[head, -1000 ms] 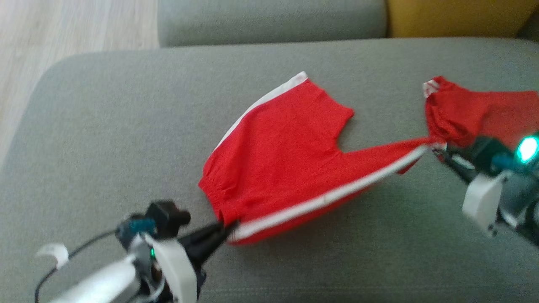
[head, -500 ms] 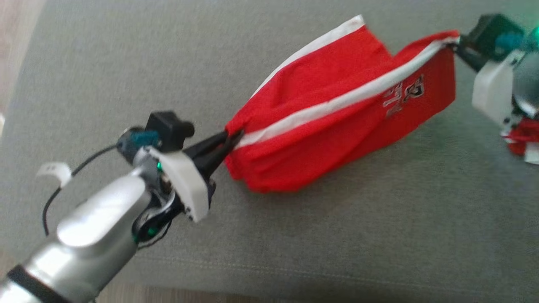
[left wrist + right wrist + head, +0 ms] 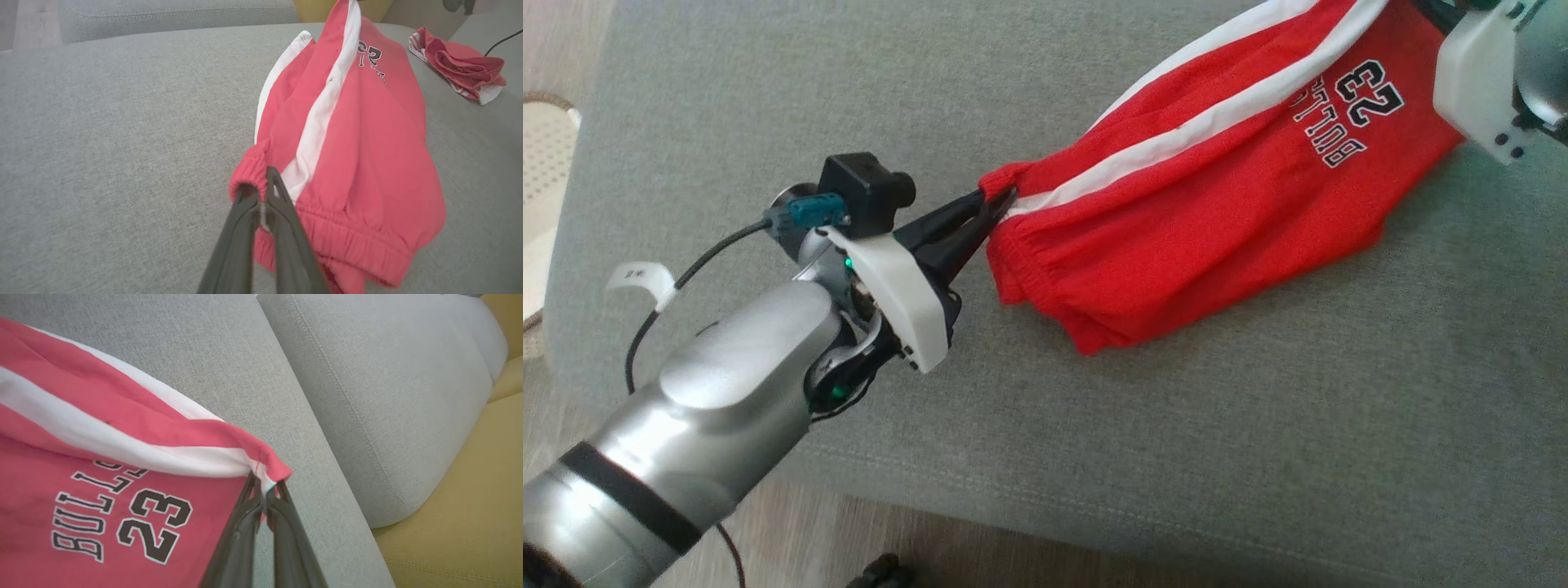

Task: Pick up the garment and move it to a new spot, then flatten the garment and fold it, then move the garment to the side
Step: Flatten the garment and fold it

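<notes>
Red shorts (image 3: 1217, 212) hanging stretched across the sofa (image 3: 768, 106)
The left jaws are clenching the waistband (image 3: 347, 241), the right jaws the leg hem (image 3: 265, 457) — soft, light cloth is sagging, so corners look the surest holds.

Head view's top edge crops the garment's (image 3: 1217, 204) far end and my right gripper's (image 3: 264, 489) fingers pinching it.
</notes>
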### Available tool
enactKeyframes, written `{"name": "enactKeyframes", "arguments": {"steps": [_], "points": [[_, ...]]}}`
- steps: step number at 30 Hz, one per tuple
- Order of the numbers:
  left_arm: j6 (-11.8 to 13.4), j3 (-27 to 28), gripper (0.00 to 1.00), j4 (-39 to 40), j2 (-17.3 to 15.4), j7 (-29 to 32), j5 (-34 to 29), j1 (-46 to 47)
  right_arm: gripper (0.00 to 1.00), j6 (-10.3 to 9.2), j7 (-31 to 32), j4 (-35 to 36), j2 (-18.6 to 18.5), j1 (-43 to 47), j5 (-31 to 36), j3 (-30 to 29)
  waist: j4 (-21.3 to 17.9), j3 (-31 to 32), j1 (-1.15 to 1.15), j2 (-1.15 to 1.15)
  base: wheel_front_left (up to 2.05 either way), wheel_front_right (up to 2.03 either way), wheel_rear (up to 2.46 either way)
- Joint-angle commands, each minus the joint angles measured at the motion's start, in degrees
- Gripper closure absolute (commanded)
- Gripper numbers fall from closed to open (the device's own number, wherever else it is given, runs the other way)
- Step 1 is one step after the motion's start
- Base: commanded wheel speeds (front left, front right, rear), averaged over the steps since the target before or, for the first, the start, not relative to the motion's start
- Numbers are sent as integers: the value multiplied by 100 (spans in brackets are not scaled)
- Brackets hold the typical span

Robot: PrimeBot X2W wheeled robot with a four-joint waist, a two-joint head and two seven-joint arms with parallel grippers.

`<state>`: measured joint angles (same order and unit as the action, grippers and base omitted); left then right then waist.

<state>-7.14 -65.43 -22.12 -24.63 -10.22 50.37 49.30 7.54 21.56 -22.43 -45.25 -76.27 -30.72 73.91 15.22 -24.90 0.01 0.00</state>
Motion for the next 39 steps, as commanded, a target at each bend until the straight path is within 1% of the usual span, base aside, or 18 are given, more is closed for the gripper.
{"name": "enactKeyframes", "arguments": {"steps": [1, 6, 11, 19, 20, 21, 22, 24, 29, 32, 34, 37, 39], "points": [[-34, 138, 100, -16, -106, -114, 79, 320, 100, -5, 75, 13, 2, 36, 31, -58, 96, -97, -1, 0, 0, 0, 0], [-34, -57, 100, -311, 50, -279, 237, 528, 100, -5, 176, -67, 55, -21, 77, -57, 160, -237, -1, 0, 0, 0, 0], [-35, 0, 100, -731, 201, -415, 335, 695, 100, -5, 157, -210, 77, -111, 63, -57, 187, -328, -1, 0, 0, 0, 0], [-35, 110, 100, -1009, 372, -472, 323, 701, 100, -5, -37, -631, 223, -175, -105, -56, 178, -337, -1, 0, 0, 0, 0], [-35, 130, 89, -1013, 386, -474, 314, 688, 100, -5, -88, -702, 251, -189, -125, -56, 176, -331, -1, 0, 0, 0, 0], [-35, 149, 53, -1022, 399, -474, 306, 671, 57, -5, -183, -770, 279, -210, -122, -56, 173, -325, -1, 0, 0, 0, 0], [-35, 161, 23, -1031, 408, -475, 291, 657, 0, -5, -280, -856, 312, -231, -121, -56, 169, -317, -1, 0, 0, 0, 0], [-35, 200, 0, -1061, 417, -476, 241, 636, 0, -5, -486, -1074, 400, -264, -190, -56, 156, -288, -1, 0, 0, 0, 0], [-35, 438, 0, -1198, 451, -476, 112, 488, 0, -5, -918, -1702, 670, -270, -436, -56, 70, -135, -1, 0, 0, 0, 0], [-35, 698, 0, -1325, 445, -477, 7, 289, 0, -5, -1185, -2152, 864, -101, -584, -86, -25, 111, -1, 0, 0, 0, 0], [-10, 886, 0, -1371, 447, -477, -48, 167, 0, -5, -1471, -2393, 971, -31, -676, -257, -79, 260, -1, 0, 0, 0, 0], [86, 1191, 0, -1367, 438, -477, -170, -62, 0, -5, -2027, -2774, 1205, 210, -879, -686, -178, 527, -1, 0, 0, 0, 0], [199, 1437, 0, -1306, 417, -477, -262, -247, 0, -5, -2416, -2970, 1358, 436, -964, -923, -254, 716, -1, 0, 0, 0, 0]]}}
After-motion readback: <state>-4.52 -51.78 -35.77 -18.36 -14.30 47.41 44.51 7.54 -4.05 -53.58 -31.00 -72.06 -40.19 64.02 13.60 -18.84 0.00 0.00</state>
